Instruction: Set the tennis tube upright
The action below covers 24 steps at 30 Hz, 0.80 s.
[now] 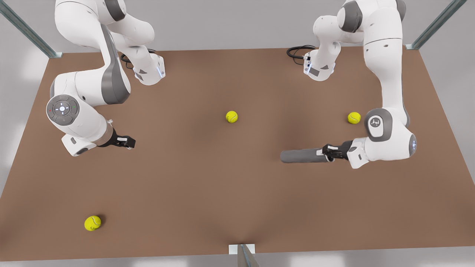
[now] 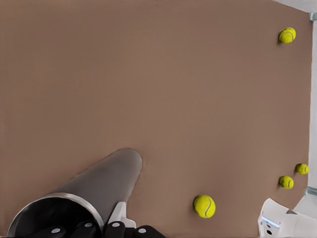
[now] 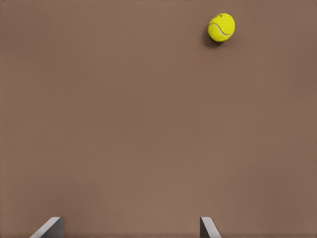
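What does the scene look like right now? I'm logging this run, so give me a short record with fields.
tube: tennis tube lying on its side on the table
left gripper: left gripper at the tube's open end, at the front view's right, closed on its rim
right gripper: right gripper open, waiting at the front view's left
balls: four tennis balls loose on the table
task: tube not yet upright

metallic grey tennis tube (image 1: 301,155) (matt)

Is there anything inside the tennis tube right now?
The left gripper is at the open end of the lying tennis tube. The left wrist view shows a dark, shadowed mouth; no ball visible there, but the deeper interior is hidden. The right gripper waits open.
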{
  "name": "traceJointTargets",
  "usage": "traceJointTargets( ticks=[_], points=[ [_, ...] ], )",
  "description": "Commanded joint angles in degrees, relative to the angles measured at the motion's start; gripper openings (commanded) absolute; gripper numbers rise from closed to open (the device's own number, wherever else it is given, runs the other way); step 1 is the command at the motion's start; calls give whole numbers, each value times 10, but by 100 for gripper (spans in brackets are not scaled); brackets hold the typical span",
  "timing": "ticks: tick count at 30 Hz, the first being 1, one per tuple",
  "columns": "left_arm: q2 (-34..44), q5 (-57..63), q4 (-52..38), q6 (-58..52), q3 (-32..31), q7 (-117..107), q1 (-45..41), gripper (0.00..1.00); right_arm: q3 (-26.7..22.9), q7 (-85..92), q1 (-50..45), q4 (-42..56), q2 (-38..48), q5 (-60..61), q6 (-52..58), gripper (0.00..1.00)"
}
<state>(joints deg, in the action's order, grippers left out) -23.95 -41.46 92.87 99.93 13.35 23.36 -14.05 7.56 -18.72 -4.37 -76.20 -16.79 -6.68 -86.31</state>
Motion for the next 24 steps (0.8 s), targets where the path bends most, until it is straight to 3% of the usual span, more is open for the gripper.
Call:
traceJointTargets(
  ticks=[1, 12, 24],
  points=[
    [0, 40, -3, 0, 0, 0, 0, 21, 0, 0, 0, 0, 0, 0, 0, 100],
    [4, 247, -62, 5, 33, 0, 0, 21, 0, 2, 10, 1, 0, 10, 0, 100],
    [0, 291, -60, 10, 43, -13, -2, 21, 0, 1, 27, 2, -17, 10, -5, 100]
  ],
)
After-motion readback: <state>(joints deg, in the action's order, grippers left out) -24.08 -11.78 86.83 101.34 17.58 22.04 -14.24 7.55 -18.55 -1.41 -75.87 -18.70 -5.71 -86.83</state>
